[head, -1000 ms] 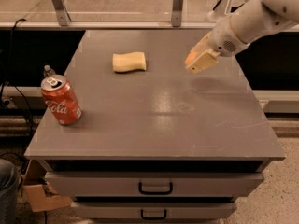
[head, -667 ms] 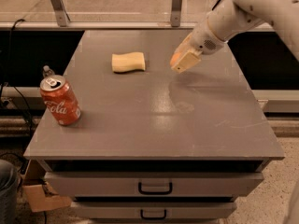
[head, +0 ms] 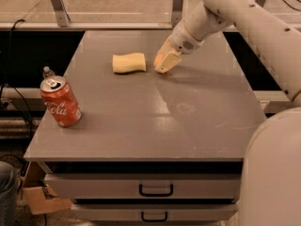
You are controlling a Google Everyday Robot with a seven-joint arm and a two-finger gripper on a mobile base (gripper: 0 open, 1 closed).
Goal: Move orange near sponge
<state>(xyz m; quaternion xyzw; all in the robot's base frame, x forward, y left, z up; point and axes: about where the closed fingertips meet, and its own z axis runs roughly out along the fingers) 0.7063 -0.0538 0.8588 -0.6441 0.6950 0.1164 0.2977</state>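
Since the picture of 1 second ago, the gripper (head: pixel 164 65) has travelled to the left over the far part of the table (head: pixel 155 121) and has come lower, so it is now just beside the sponge (head: pixel 129 62). The sponge and the red soda can (head: pixel 59 101) lie where they were.

Nearest to the camera, under the grey table top, are the upper drawer (head: pixel 94 186) and the lower drawer (head: pixel 103 213), each with 1 dark handle in the middle. A piece of cardboard (head: pixel 44 202) lies on the floor at the lower left, and the robot's pale body (head: pixel 275 173) fills the lower right corner. Further in, the can stands upright near the left edge of the table, well apart from the other things. On the far half the pale yellow sponge lies flat. Just to its right the gripper hangs low over the table top, pointing down and to the left. It is closed on the orange (head: pixel 157 59), of which only a small patch shows at the gripper's left side. Orange and sponge are near but apart. Whether the orange touches the table, I cannot tell. The white arm (head: pixel 254 22) goes from the gripper up to the right. At the very back stand 3 metal posts (head: pixel 58 4).
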